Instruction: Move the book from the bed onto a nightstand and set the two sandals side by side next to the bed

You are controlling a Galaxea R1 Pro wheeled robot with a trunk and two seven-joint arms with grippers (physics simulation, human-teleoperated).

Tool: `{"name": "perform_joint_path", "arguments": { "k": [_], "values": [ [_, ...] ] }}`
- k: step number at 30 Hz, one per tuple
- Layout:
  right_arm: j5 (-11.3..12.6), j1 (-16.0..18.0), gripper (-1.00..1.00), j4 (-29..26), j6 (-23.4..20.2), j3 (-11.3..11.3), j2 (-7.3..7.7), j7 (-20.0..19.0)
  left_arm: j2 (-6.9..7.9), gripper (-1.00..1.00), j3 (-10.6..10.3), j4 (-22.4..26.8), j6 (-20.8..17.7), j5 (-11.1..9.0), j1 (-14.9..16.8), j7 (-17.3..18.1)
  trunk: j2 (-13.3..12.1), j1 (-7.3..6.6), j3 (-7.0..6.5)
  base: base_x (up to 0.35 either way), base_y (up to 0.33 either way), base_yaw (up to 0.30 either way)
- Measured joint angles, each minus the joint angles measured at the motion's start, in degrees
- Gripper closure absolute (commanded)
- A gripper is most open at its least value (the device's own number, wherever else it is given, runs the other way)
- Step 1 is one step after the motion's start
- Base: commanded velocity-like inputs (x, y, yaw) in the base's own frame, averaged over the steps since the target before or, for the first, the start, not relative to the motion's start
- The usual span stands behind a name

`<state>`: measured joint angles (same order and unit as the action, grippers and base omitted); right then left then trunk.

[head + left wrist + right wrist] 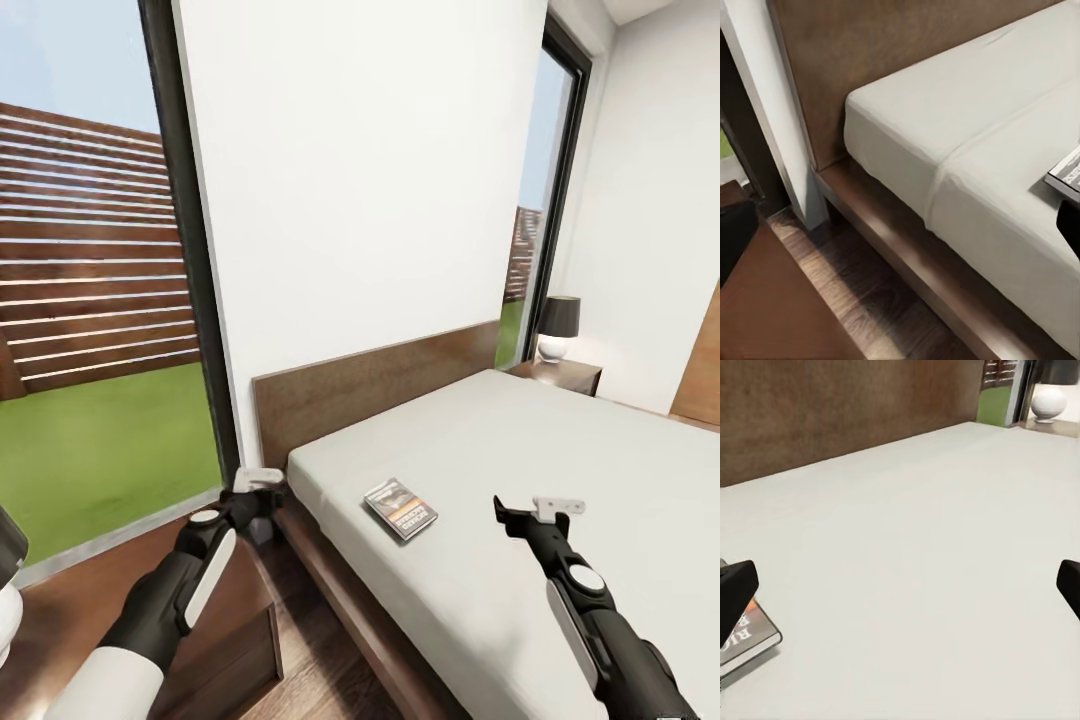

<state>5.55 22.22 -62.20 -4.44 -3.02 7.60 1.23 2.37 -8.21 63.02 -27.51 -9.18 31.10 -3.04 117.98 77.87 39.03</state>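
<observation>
While the book (401, 508) lies flat on the bed (560, 470) near its headboard-side corner, I hold the right gripper (538, 510) above the mattress beside it, jaws spread wide and empty. For the left gripper (258, 487), above the nightstand (250, 640), I cannot tell the jaws' state.

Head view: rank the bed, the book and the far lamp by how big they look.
1. bed, by far the largest.
2. lamp.
3. book.
Lamp and book look close in size, and the lamp stands farther off, so that order is unsure.
</observation>
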Motion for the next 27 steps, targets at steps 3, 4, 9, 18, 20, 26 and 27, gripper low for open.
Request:
{"name": "perform_joint_path", "arguments": {
  "k": [3,4,9,18,20,26,27],
  "values": [
    [0.0,0.3,-1.00,-0.3,-0.4,0.0,-0.05,-0.2,0.51,-1.00,0.1,1.0,-0.1,0.0,0.1,0.0,0.0,0.00,0.00,0.000,0.000,0.000],
    [0.0,0.4,-1.00,-0.3,-0.4,0.0,-0.05,-0.2,0.52,-1.00,0.1,1.3,-0.1,0.0,0.1,0.0,0.0,0.00,0.00,0.000,0.000,0.000],
    [0.0,0.4,-1.00,-0.4,-0.8,0.3,-0.05,-1.4,0.52,-1.00,0.2,2.9,-0.2,-0.1,0.1,-0.9,0.0,0.00,0.00,0.000,0.000,0.000],
    [0.0,0.5,-1.00,-0.8,-3.4,0.4,-0.02,-4.0,0.47,-1.00,0.4,5.8,0.0,-0.5,0.1,-2.1,0.0,0.00,0.00,0.000,0.000,0.000],
    [0.0,0.5,-1.00,-1.2,-4.0,0.4,0.02,-4.7,0.47,-1.00,0.4,6.4,0.0,-0.6,0.1,-2.0,0.0,0.00,0.00,0.000,0.000,0.000],
    [0.0,0.9,-1.00,-3.0,-5.9,0.4,0.19,-6.6,0.47,-1.00,0.2,8.4,0.0,-0.6,0.1,-1.6,0.0,0.00,0.00,0.000,0.000,0.000],
    [0.0,1.3,-1.00,-3.3,-6.2,0.4,0.20,-6.9,0.49,-1.00,0.2,8.7,0.0,-0.6,0.1,-1.6,0.0,0.00,0.00,0.000,0.000,0.000]
  ]
}}
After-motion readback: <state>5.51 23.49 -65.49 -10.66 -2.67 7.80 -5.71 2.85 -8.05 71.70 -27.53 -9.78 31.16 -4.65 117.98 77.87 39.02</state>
